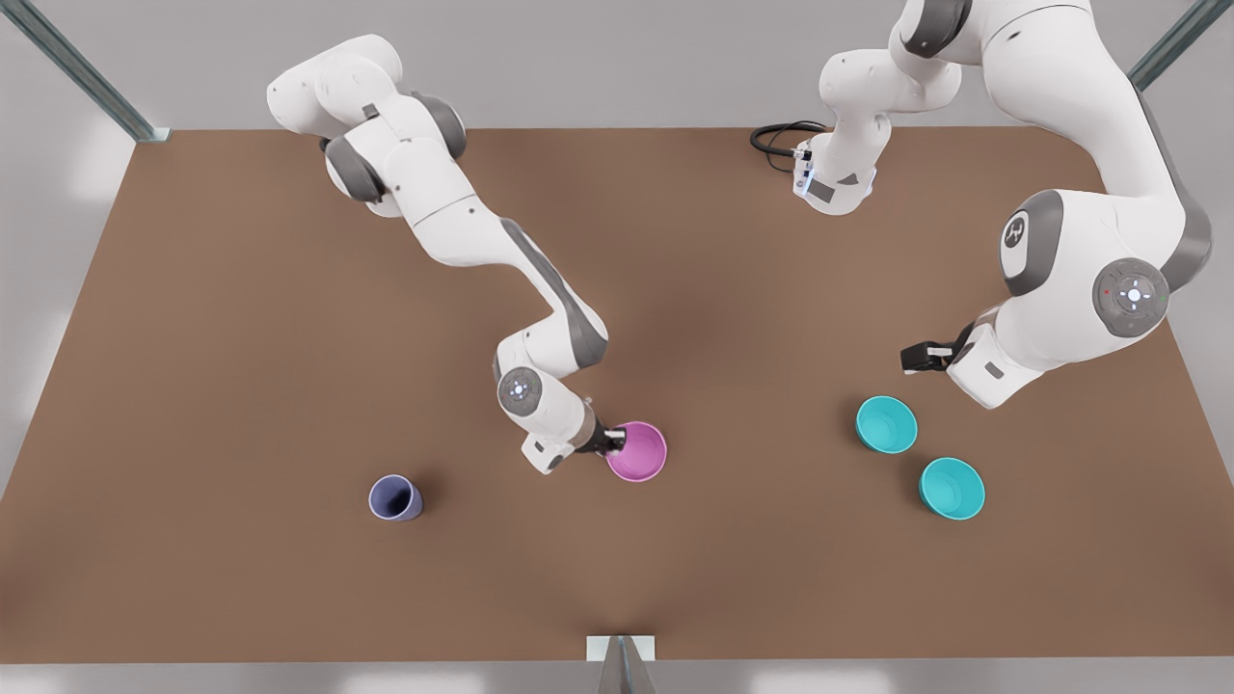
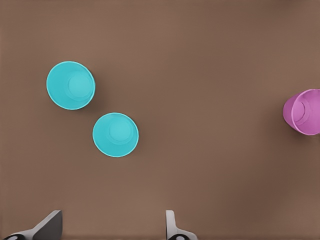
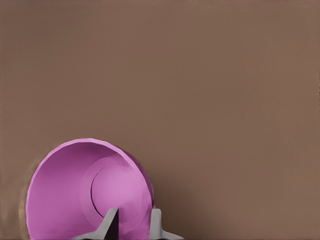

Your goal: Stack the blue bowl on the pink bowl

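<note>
Right hand (image 1: 611, 441) is clamped on the pink bowl's (image 1: 637, 451) rim at mid tabletop (image 1: 241, 386). Left hand (image 1: 916, 358) hangs spread above two blue bowls; the nearer blue bowl (image 1: 887, 424) rests apart.

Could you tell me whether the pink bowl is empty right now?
Empty: the pink bowl shows a bare, smooth inside. The right gripper straddles its rim, one finger inside, one outside.

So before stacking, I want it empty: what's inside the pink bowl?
The pink bowl holds nothing loose; one right gripper finger reaches inside its rim, the other outside. Those fingers hide a bit of wall.
</note>
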